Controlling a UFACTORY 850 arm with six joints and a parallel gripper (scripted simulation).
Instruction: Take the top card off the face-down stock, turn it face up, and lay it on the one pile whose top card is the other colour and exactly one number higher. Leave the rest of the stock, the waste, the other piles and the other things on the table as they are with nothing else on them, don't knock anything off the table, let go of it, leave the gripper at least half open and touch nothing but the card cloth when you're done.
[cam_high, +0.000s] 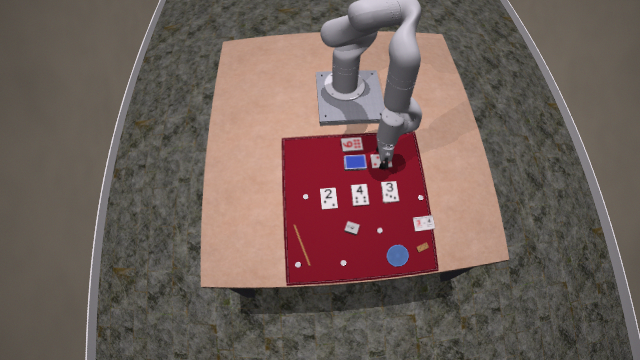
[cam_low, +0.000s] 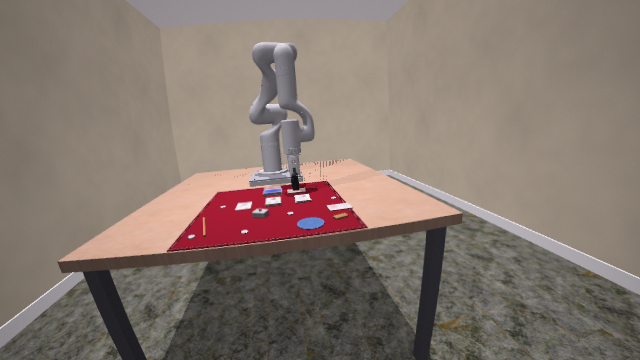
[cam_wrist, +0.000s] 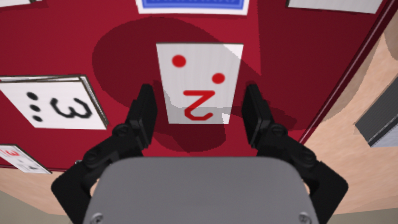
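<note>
A red 2 card lies face up on the red cloth beside the blue-backed stock. My gripper is open low over this card, one finger beyond each long side in the wrist view; nothing is held. Three face-up piles show black numbers: a 2, a 4 and a 3. The waste card, red, lies behind the stock. Exact fingertip height above the cloth is hard to tell.
On the cloth are a grey block, a blue disc, a thin stick, a small tan block and several white discs. A red-and-black-marked card overlaps the cloth's right edge.
</note>
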